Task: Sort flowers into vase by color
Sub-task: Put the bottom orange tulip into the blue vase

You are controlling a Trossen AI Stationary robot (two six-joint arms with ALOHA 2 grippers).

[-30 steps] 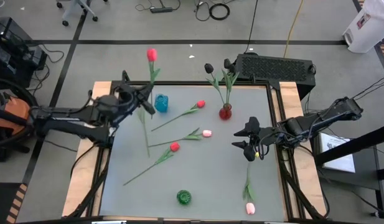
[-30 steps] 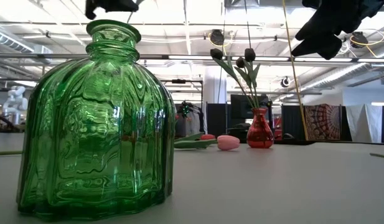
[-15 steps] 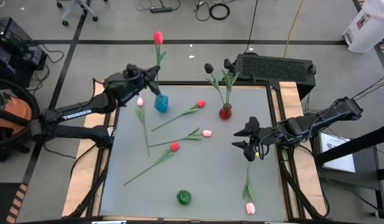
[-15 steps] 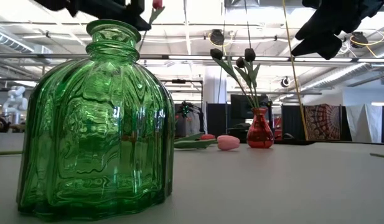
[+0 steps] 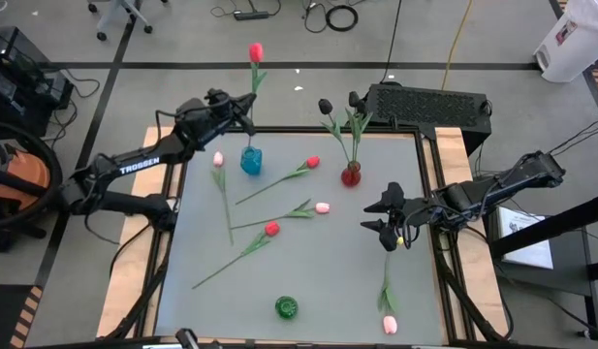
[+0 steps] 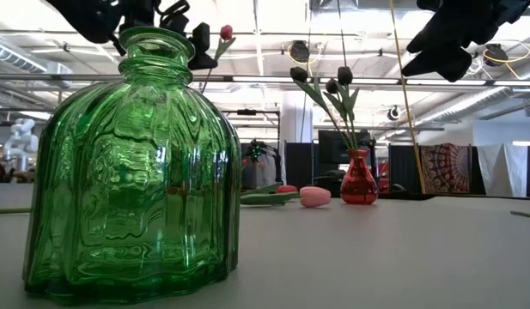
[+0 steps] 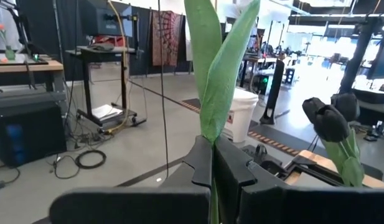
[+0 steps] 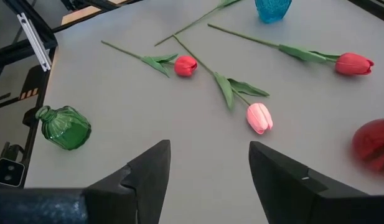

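Our left gripper (image 5: 242, 105), fingers clamped on the long green stem of a red artificial tulip (image 5: 256, 52), swings toward the bench's far edge; the bud now stands upright above the small blue glass vase (image 5: 250, 160), lower than a second ago.

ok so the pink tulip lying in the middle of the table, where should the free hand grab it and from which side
Take the pink tulip by its bare stem, past the leaves, coming straight down from above. It lies flat on the table with the stem thin and clear of its neighbours, while the bud is soft and rounded. The open right hand hovers nearest, towards the bud end.
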